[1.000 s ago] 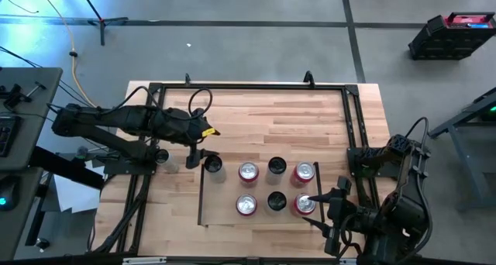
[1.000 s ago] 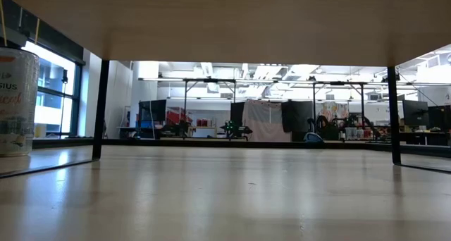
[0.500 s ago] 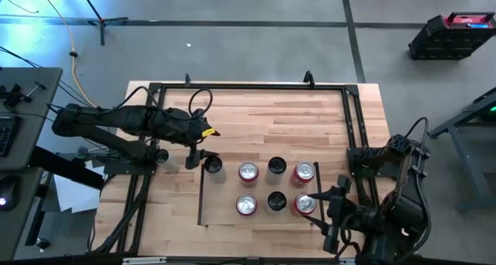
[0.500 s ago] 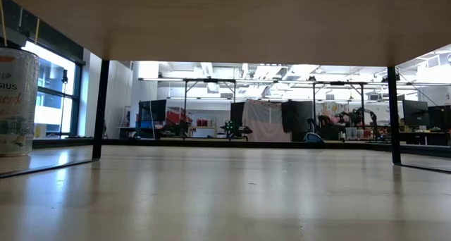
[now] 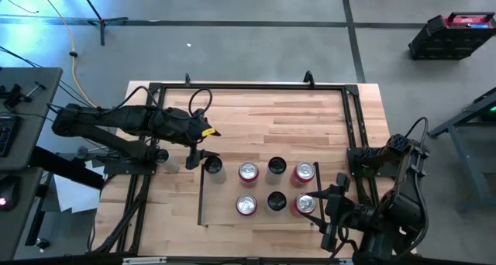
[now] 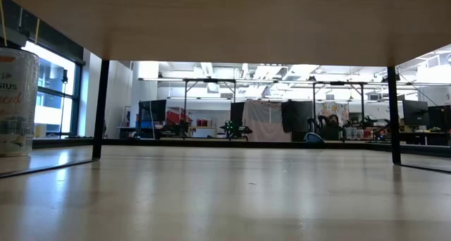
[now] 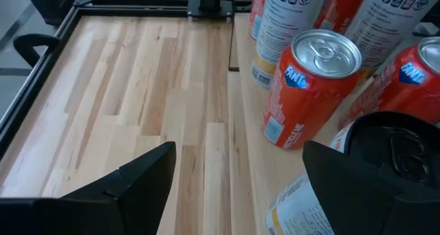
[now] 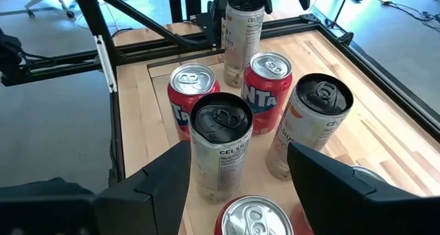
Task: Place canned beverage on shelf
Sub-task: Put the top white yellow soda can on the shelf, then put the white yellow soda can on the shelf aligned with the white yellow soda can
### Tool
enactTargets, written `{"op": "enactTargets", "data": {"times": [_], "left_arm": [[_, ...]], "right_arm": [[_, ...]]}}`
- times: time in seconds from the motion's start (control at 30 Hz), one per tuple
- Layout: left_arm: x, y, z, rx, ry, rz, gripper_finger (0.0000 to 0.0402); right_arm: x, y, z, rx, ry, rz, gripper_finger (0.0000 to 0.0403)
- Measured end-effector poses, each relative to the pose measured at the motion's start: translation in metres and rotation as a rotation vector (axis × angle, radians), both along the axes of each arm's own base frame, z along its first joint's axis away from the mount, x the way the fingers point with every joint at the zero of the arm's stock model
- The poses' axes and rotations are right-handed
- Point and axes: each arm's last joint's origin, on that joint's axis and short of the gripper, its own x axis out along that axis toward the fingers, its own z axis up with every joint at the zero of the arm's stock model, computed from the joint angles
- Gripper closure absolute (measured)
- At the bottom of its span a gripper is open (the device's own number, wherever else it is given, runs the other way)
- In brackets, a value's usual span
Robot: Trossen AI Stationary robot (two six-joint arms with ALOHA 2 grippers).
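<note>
The shelf (image 5: 225, 212) on the table (image 5: 271, 118) bears seven cans (image 5: 277, 166).

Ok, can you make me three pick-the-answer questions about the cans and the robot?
1. Where do most of the cans stand? A on the floor; B on the shelf; C in a box.
2. How many cans have black tops? A four; B one; C six.
3. The left gripper has its jaws: A shut on a can; B open; C shut on nothing.

Answers: B, all but one stand on the pale panel. A, four dark tops show from above. B, the jaws stand apart, gripping nothing.
</note>
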Motion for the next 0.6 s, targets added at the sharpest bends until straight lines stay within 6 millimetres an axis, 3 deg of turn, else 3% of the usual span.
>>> {"op": "enactTargets", "data": {"times": [0.47,0.6], "left_arm": [[0.0003,-0.0004,0.0004,-0.005,-0.004,-0.019,0.0092],[-0.0008,0.0017,0.0087,0.007,-0.029,-0.014,0.0092]], "right_arm": [[0.0001,0.0002,0.0000,-0.018,0.007,0.015,0.0174],[0.0018,-0.0014,0.0006,-0.049,-0.006,0.010,0.0174]]}}
